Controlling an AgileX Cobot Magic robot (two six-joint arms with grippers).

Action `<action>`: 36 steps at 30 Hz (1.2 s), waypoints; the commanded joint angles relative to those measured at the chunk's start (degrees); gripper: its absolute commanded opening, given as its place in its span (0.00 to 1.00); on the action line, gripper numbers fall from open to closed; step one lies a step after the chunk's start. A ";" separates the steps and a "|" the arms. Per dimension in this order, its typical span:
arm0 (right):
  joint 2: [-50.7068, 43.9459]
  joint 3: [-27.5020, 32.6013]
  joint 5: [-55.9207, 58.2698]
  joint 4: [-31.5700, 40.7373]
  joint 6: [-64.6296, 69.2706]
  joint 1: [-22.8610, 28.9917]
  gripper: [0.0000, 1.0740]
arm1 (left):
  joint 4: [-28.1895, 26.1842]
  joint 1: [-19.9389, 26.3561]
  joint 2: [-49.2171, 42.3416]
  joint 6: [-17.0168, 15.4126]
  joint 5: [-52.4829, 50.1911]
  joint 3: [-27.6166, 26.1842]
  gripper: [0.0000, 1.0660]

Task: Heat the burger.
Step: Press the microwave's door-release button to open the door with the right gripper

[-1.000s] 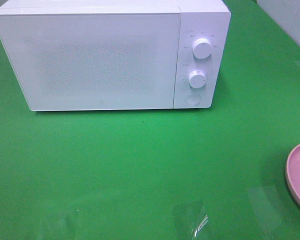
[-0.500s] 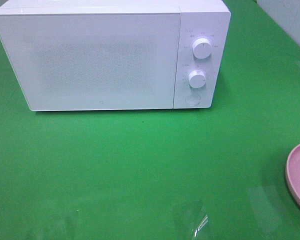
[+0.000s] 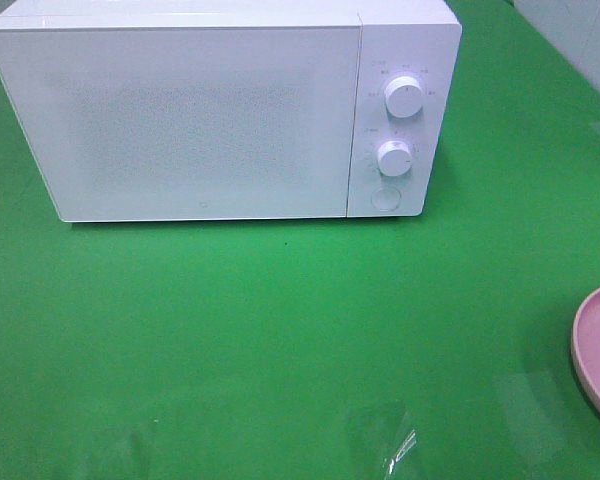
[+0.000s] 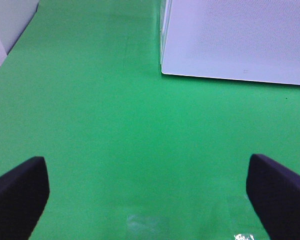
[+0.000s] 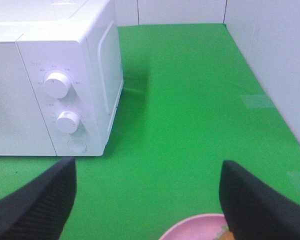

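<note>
My left claw (image 4: 150, 197) is spread as wide as it goes. Its two dark fingers (image 4: 17, 192) sit at opposite edges of the wrist view and grip nothing. The claw is pitched forward and down, held above the surface (image 4: 115, 125) and not touching it. My right claw (image 5: 147, 207) is parted too, a little less wide, with its dark fingers (image 5: 35, 205) apart and empty, angled down and forward in the same way. Both wrists look level, with neither rolled to a side.
</note>
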 commanded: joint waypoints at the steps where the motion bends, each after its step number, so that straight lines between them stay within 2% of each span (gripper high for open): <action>1: 3.32 1.72 -7.68 0.17 -0.74 -0.17 0.71 | -0.34 0.17 -0.86 0.00 -0.92 -0.06 0.94; 9: 10.83 2.75 -16.62 0.17 -0.74 -0.17 0.71 | -0.34 0.17 -0.86 0.00 -0.92 -0.06 0.94; 14: 18.68 2.75 -24.41 0.40 -0.34 -0.17 0.71 | -0.34 0.17 -0.86 0.00 -0.92 -0.06 0.94; 17: 19.82 2.75 -26.07 0.74 -0.06 -0.17 0.71 | -0.34 0.17 -0.86 0.00 -0.92 -0.06 0.94; 18: 23.72 2.75 -31.00 1.26 0.97 -0.17 0.71 | -0.34 0.17 -0.86 0.00 -0.92 -0.06 0.94; 26: 33.06 3.67 -43.49 1.03 0.97 -0.17 0.71 | -0.34 0.17 -0.86 0.00 -0.92 -0.06 0.94; 28: 39.13 6.36 -55.98 1.03 0.86 -0.17 0.71 | -0.34 0.17 -0.86 0.00 -0.92 -0.06 0.94; 29: 39.13 6.36 -55.98 1.03 0.86 -0.17 0.71 | -0.34 0.17 -0.86 0.00 -0.92 -0.06 0.94; 30: 42.00 7.68 -61.59 1.26 0.86 -0.17 0.71 | -0.34 0.17 -0.86 0.00 -0.92 -0.06 0.94; 33: 43.26 8.08 -64.29 1.26 0.86 -0.17 0.71 | -0.34 0.17 -0.86 0.00 -0.92 -0.06 0.94; 36: 49.27 8.71 -70.47 1.32 -0.40 -0.11 0.71 | -0.34 0.17 -0.86 0.00 -0.92 -0.06 0.94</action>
